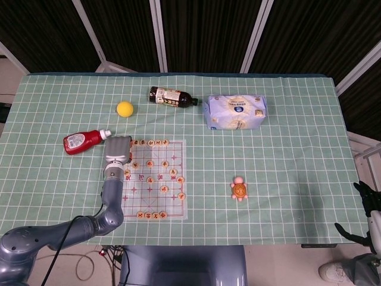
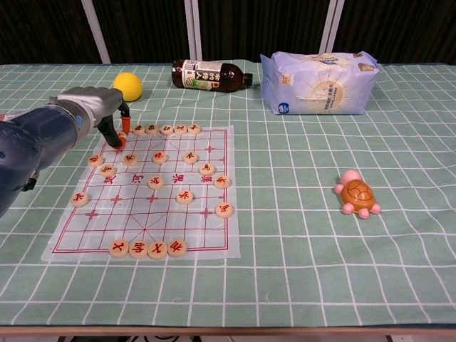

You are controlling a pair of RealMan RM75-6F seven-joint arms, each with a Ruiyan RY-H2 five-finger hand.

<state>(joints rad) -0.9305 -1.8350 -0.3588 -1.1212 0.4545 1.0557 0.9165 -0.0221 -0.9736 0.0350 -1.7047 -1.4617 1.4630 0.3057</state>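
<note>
Here, the left hand [image 2: 107, 114] hangs over the far-left corner of the chess mat [image 2: 206, 239], held nearly level with its fingers bent down. Their tips sit at a chess piece [image 2: 118, 142] on the mat's left edge; in the chest view the fingertips overlap that piece, so whether they pinch it or only touch it cannot be determined. The head view shows mostly the back of the hand [image 1: 117, 149], which hides most of the fingers and the piece below.

Other round pieces lie scattered over the mat, with a row [image 2: 166, 130] along the far edge and a row [image 2: 147, 248] along the near edge.

A red bottle [image 1: 83, 140] lies just left of the hand in the head view; in the chest view the arm covers it almost entirely. A yellow ball [image 2: 127, 85] sits beyond the hand, and a dark bottle [image 2: 211, 74] lies on its side further right, next to a pale bag [image 2: 318, 83]. A toy turtle [image 2: 356, 194] sits well to the right of the mat.

The right hand [image 1: 364, 199] shows only in part at the right edge of the head view, off the table; its state cannot be determined.
</note>
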